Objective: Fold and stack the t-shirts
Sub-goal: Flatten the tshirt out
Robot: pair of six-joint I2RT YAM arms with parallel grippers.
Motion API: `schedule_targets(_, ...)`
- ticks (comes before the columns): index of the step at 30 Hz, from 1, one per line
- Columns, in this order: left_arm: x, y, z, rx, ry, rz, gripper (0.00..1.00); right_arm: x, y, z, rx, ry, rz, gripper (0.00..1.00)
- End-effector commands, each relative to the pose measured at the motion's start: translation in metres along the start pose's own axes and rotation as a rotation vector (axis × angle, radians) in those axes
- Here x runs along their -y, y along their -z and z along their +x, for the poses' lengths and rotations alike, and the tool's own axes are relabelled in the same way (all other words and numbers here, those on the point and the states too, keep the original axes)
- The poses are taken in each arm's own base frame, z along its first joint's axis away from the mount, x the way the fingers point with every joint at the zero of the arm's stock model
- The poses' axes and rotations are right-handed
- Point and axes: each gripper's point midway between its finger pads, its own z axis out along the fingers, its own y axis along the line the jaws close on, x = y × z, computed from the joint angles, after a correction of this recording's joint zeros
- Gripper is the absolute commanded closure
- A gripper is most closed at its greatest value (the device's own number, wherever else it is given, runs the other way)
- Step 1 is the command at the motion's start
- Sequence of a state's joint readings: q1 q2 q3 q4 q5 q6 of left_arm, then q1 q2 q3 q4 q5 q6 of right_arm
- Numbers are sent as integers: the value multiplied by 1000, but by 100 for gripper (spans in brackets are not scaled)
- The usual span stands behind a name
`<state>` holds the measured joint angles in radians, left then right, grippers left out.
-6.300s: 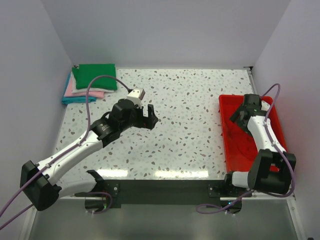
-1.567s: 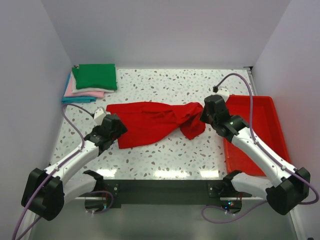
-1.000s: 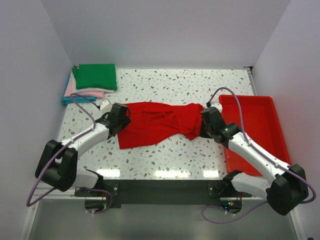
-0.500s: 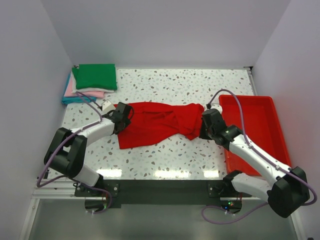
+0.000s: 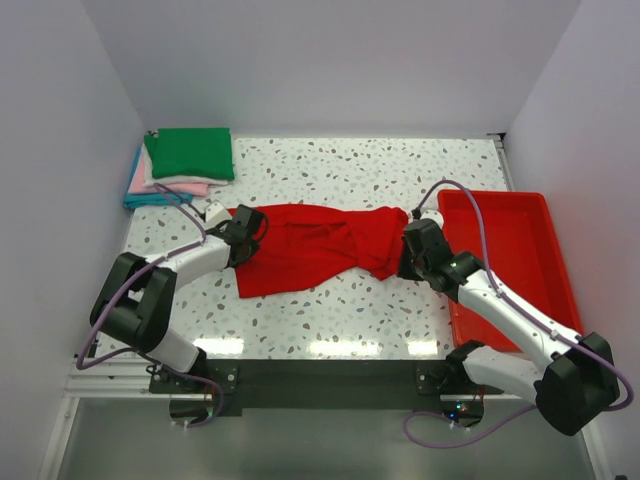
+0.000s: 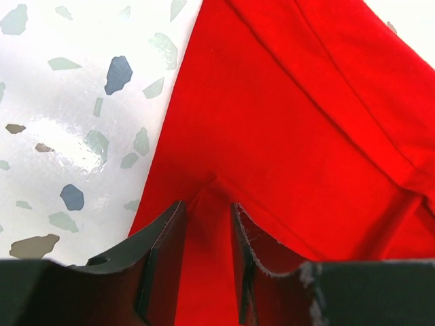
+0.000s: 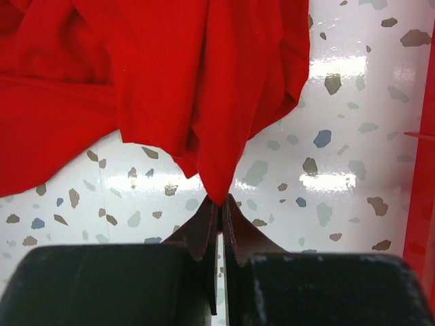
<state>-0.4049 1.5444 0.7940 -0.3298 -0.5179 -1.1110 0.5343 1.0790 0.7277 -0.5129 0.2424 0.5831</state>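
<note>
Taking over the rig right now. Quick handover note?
Left gripper: closing on a fold at the left end of the red t-shirt.
Right gripper: shut on a corner at its right end.
The shirt lies stretched across the table, unfolded, bunched on the right.
Done: folded stack in the far left corner, green on top.
Left: flatten and fold the red one, then add it to the stack.

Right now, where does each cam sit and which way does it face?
Top: above and behind the arms, looking down on the table; both arms, left claw and right claw show.
Left wrist: on the left arm, looking along its fingers at the red shirt's edge.
Right wrist: on the right arm, looking along its claw, shut on a shirt corner; tray at right.
All three share the red shirt and table.
</note>
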Motion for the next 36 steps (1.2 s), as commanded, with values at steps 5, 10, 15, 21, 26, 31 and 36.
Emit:
schedule_targets(5,7,-2,-5,13,3,18,64,-5,2,-8,38,-19,-29,100)
schedule_targets(10,4,-2,-1,5,-1,17,64,-6,-1,-6,34,-25,-30,100)
schedule_targets(15,8,-2,1,-7,-15,39,80,-7,-1,-6,31,-26,-32,100)
schedule_targets(21,16,8,-10,9,-23,77,100,-9,1,-11,40,-28,-37,100)
schedule_targets(26,20,34,-41,85,-34,115,100,-12,12,-29,81,-34,-32,100)
schedule_targets(31,16,81,-84,194,-10,192,100,-14,38,-61,162,-45,-31,100)
schedule_targets(36,8,140,-131,331,34,295,100,-15,80,-99,273,-74,-40,100)
